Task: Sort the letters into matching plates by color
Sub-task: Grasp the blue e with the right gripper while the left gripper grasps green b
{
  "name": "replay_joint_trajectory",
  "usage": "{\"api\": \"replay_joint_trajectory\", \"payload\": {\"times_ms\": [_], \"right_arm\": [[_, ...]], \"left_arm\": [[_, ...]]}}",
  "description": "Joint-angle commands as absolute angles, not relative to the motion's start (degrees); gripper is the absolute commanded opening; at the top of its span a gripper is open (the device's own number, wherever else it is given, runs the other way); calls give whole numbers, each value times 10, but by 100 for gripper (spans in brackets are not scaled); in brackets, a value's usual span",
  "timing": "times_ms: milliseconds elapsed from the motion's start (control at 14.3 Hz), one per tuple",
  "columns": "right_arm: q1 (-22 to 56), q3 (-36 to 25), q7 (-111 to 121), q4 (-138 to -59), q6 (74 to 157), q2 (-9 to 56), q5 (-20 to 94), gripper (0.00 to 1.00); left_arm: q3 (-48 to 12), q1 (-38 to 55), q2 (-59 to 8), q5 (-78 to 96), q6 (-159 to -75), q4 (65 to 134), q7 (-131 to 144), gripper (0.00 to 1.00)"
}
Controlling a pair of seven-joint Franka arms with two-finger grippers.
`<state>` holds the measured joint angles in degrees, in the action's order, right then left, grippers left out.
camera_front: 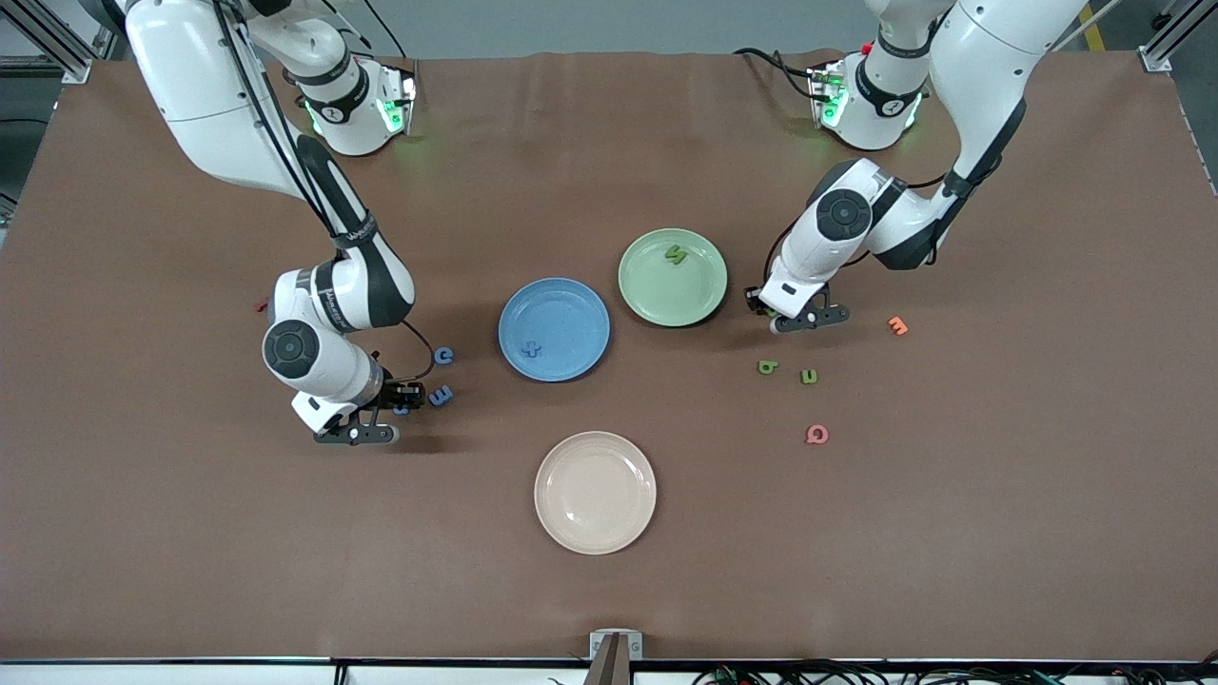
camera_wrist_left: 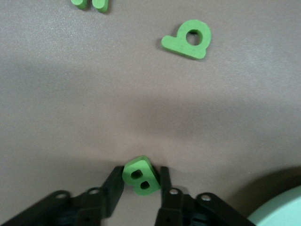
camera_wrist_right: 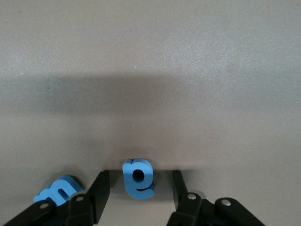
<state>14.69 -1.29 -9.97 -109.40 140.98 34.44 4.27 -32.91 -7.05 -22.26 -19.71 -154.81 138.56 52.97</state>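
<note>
The blue plate (camera_front: pixel 554 329) holds one blue letter (camera_front: pixel 531 349). The pale green plate (camera_front: pixel 673 277) holds one green letter (camera_front: pixel 676 253). My left gripper (camera_front: pixel 788 317) (camera_wrist_left: pixel 140 170) is low at the table beside the green plate, closing on a tilted green letter B (camera_wrist_left: pixel 141 175). Two more green letters (camera_front: pixel 768 366) (camera_front: pixel 809 377) lie nearer the camera; both show in the left wrist view (camera_wrist_left: pixel 188 38), one only partly. My right gripper (camera_front: pixel 385 416) (camera_wrist_right: pixel 140 174) is open, its jaws astride a blue letter g (camera_wrist_right: pixel 138 178) with gaps on both sides. Blue letters (camera_front: pixel 443 355) (camera_front: pixel 441 395) lie beside it.
A cream plate (camera_front: pixel 595 492) sits nearer the camera than the blue plate. An orange letter (camera_front: pixel 897 325) and a pink letter (camera_front: pixel 816 435) lie toward the left arm's end. A blue letter m (camera_wrist_right: pixel 59 188) lies just outside my right gripper's jaw.
</note>
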Motion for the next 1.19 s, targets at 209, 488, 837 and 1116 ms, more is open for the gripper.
{"api": "replay_joint_trajectory", "payload": {"times_ms": [209,488,837,1116], "right_arm": [[149,-11,-105,-1097,1414,345,52,48],[149,-11,-105,-1097,1413,345,52,33],[149,-11,-131,-1093,1407,344,52,3],[170,-8,-221,-1068,1339,317,52,3]], "left_arm": [[-330,-76,-222,-212,-1550,1382,538,22],[-334,-73,-198,-211,-1514,1369,549,22],[-384,-64,-203,-207,-1439,1310,629,22],[-390,-8,-234,-203,-1428,1277,708,22]]}}
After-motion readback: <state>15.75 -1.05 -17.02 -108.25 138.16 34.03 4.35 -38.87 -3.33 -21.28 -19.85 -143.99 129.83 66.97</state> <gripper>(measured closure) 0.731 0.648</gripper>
